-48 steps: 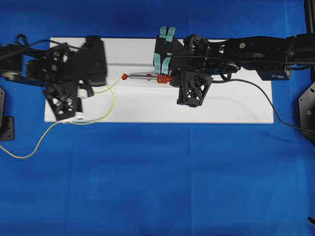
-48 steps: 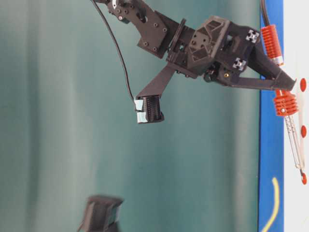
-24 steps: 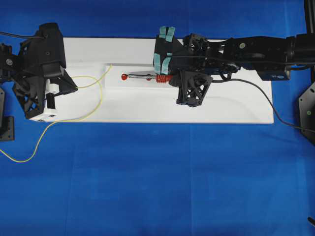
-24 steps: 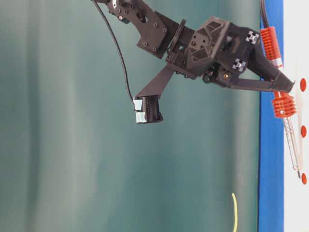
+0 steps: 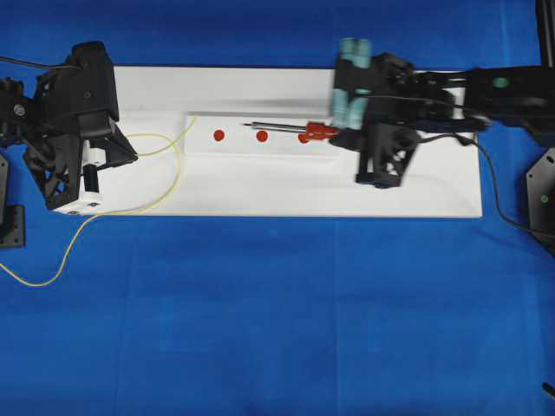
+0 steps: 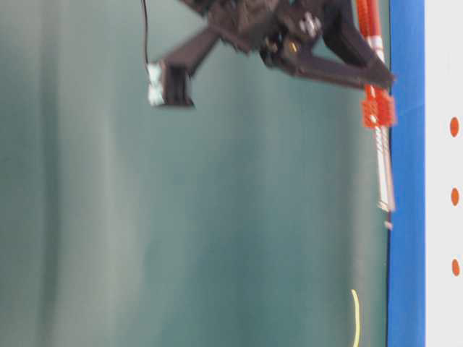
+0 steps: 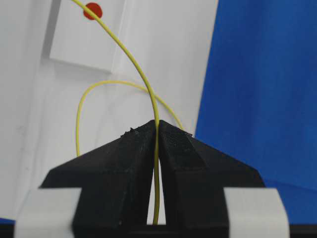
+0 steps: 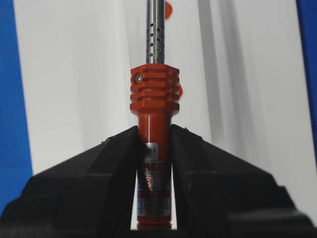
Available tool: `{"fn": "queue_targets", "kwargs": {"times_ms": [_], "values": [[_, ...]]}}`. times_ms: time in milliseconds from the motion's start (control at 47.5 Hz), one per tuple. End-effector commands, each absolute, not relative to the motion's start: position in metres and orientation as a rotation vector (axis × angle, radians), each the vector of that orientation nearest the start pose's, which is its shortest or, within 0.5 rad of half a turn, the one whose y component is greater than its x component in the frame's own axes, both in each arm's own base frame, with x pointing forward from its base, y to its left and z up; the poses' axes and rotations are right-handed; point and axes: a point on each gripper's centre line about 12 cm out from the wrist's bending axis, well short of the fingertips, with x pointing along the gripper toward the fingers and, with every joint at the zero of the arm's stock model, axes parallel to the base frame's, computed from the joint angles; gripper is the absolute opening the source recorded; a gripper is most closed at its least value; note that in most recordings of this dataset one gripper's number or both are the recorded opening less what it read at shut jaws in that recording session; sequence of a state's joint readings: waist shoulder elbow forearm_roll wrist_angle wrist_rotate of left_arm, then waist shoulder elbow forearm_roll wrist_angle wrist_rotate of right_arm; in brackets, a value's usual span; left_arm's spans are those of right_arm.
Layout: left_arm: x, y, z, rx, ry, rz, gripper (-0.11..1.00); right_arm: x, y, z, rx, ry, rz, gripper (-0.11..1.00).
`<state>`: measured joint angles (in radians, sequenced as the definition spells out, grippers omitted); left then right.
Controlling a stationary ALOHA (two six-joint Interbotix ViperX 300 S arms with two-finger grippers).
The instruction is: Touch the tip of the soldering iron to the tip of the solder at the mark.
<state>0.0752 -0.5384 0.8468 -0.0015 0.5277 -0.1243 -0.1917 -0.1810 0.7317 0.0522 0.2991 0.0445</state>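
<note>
My right gripper (image 5: 336, 133) is shut on the orange-red handle of the soldering iron (image 5: 286, 129). The iron's tip points left, above the white board (image 5: 260, 186), between the middle and left of three red marks (image 5: 218, 135). The table-level view shows the iron (image 6: 381, 148) raised off the board, held by the right gripper (image 6: 380, 78). The right wrist view shows the handle (image 8: 154, 99) between the jaws of my right gripper (image 8: 154, 133). My left gripper (image 5: 130, 156) is shut on the yellow solder (image 5: 176, 165). The solder's free end lies left of the left mark. In the left wrist view the solder (image 7: 141, 77) runs out of my left gripper (image 7: 157, 125) toward a mark (image 7: 92, 10).
The solder's long tail trails off the board's front edge onto the blue table (image 5: 277, 312). The iron's black cord (image 5: 486, 186) runs off to the right. A raised white strip (image 5: 260, 147) carries the marks.
The right gripper has pulled right and lifted, taking the iron's tip off the left mark. The left gripper moved left with the solder a second ago and has held still since.
</note>
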Motion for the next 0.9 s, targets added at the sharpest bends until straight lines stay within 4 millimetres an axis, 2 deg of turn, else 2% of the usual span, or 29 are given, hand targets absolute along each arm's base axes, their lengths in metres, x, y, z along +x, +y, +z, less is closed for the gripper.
{"fn": "queue_targets", "kwargs": {"times_ms": [0, 210, 505, 737, 884], "values": [[0.265, 0.021, 0.244, -0.150, 0.804, 0.125, 0.02, 0.324, -0.062, 0.201, 0.173, 0.764, -0.209, 0.06], [0.266, 0.021, 0.243, -0.150, 0.806, 0.125, 0.02, 0.305, -0.061, 0.203, 0.196, 0.737, -0.227, 0.06], [0.280, 0.022, 0.242, -0.150, 0.812, 0.124, 0.02, 0.302, -0.061, 0.202, 0.197, 0.740, -0.228, 0.06], [0.307, 0.023, 0.242, -0.149, 0.833, 0.122, 0.02, 0.299, -0.063, 0.202, 0.201, 0.737, -0.237, 0.06], [0.331, 0.021, 0.228, -0.147, 0.883, 0.117, 0.02, 0.295, -0.065, 0.202, 0.202, 0.737, -0.246, 0.06]]}}
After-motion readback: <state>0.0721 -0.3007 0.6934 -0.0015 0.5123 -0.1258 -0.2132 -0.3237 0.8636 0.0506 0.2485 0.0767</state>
